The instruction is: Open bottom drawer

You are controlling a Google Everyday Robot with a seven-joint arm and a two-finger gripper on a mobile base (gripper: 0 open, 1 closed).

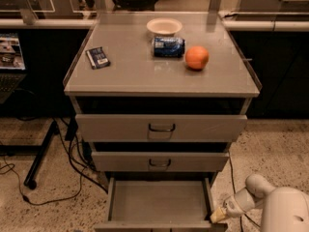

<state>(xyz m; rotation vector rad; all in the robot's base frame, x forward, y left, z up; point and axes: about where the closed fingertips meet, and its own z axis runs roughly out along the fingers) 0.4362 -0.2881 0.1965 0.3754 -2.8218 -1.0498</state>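
The gripper [217, 216], its grip impossible to tell, hangs low with the pulled-out bottom drawer [159, 200] immediately to its left.

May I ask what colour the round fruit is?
The fruit is orange, camera view; gripper beside the bottom drawer.

Gripper [218, 216] low at right, arm [282, 209] reaching leftward

Speckled floor [273, 149] is spreading around the grey cabinet [145, 79]; black cables [65, 175] and a dark stand leg [41, 153] are lying left of it; a pale rail [43, 23] is running behind it
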